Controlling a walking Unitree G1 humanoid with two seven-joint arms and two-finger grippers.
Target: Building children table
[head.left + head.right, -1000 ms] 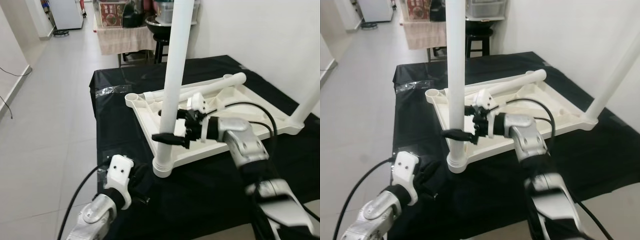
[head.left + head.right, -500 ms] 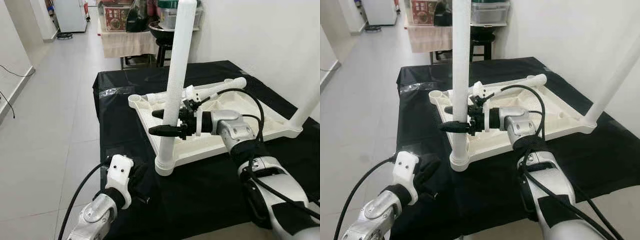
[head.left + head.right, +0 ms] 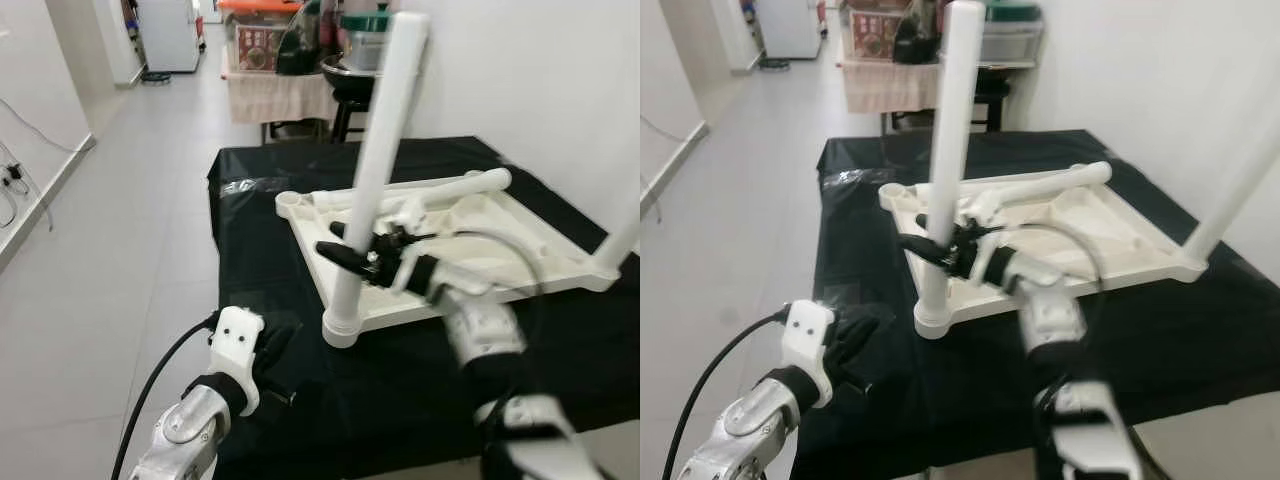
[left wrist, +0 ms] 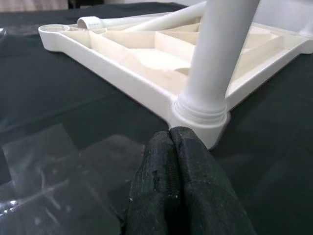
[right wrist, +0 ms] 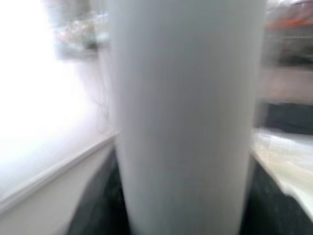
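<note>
The right gripper's (image 3: 352, 247) two long black fingers (image 3: 340, 254) sit either side of the upright white leg (image 3: 375, 180), pinching its smooth round tube at centre frame; the right wrist view confirms the tube close between them, though heavily blurred. The left gripper's (image 4: 177, 147) matte black fingers are pressed together, held just above the black cloth (image 3: 250, 200) just short of the leg's ribbed collar (image 4: 201, 108), a detail the head views lack. The upturned white plastic tabletop (image 3: 520, 225), ribbed into shallow compartments, lies on the cloth-covered table at centre right. A second loose leg (image 3: 450, 185) lies across its far edge; a third (image 3: 1240, 170) stands at the right corner. Clear glossy tape (image 4: 54, 166) is stuck to the cloth.
</note>
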